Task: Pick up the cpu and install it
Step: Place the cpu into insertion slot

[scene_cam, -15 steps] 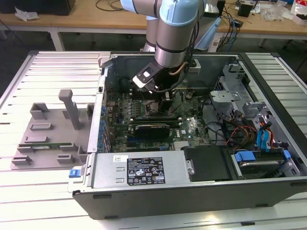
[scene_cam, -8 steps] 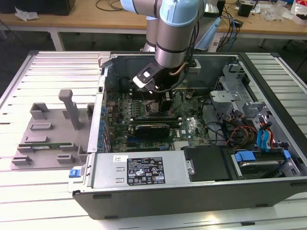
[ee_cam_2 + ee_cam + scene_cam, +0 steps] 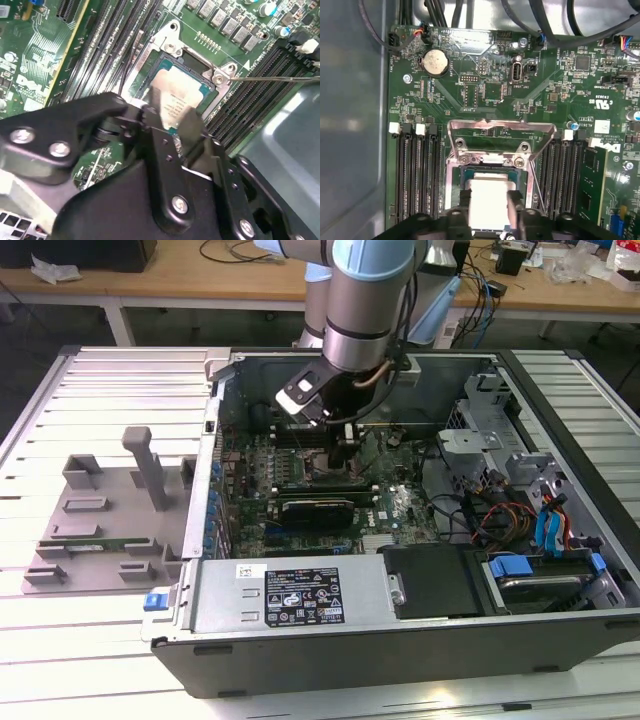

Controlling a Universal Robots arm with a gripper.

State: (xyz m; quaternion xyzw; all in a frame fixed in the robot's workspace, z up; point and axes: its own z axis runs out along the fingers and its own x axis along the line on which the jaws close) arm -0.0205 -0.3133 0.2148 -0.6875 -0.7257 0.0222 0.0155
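The cpu point(image 3: 176, 92) point(image 3: 489, 207) is a flat silver-topped square lying in the motherboard socket, inside the metal socket frame point(image 3: 172, 46) point(image 3: 500, 127), whose load plate stands lifted open. My gripper point(image 3: 171, 116) point(image 3: 489, 200) reaches down over the socket, and its two black fingers point(image 3: 192, 122) are closing on opposite edges of the chip. In the exterior view the gripper point(image 3: 345, 445) hangs deep inside the open computer case over the board's middle, and the arm hides the cpu there.
Black memory slots point(image 3: 412, 175) run along both sides of the socket, with a green memory stick point(image 3: 592, 185) beyond one bank. The thin socket lever point(image 3: 272, 77) sticks out sideways. Case walls, drive bays and cables point(image 3: 520, 520) crowd the exterior view's right. A grey fixture tray point(image 3: 100, 510) sits at its left.
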